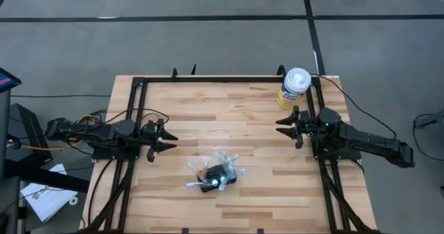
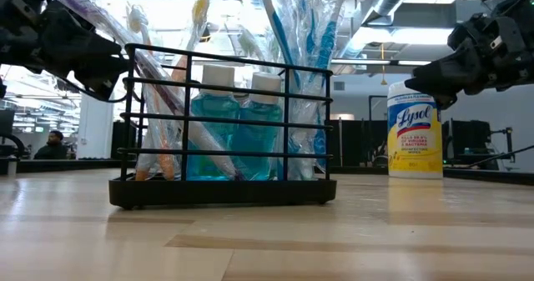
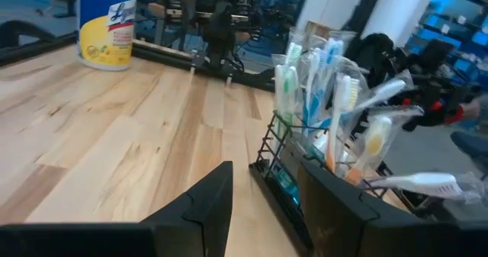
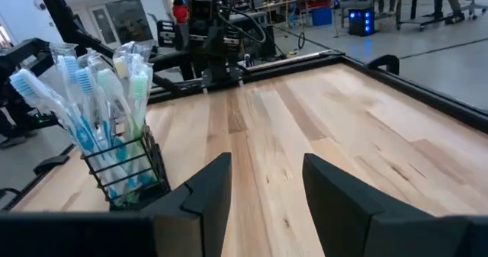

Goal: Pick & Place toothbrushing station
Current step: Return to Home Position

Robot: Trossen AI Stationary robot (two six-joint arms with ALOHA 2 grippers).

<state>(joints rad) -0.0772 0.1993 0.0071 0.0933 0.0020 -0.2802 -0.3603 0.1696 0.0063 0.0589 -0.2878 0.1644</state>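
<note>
The toothbrushing station (image 1: 215, 173) is a black wire rack with wrapped toothbrushes and two blue bottles in it. It stands upright on its base on the wooden table, near the front edge and about mid-width (image 2: 221, 131). My left gripper (image 1: 166, 141) hovers open at the table's left side, pointing level toward the middle; the station (image 3: 328, 142) is ahead of it and to one side. My right gripper (image 1: 281, 126) hovers open at the right side, also level, with the station (image 4: 114, 135) well off from its fingers. Nothing is between either pair of fingers.
A white-and-yellow wipes canister (image 1: 294, 87) (image 2: 415, 131) stands at the table's far right corner, just behind my right arm. A black metal frame (image 1: 208, 79) runs along the table's far edge and both sides. Bare wood lies between the two grippers.
</note>
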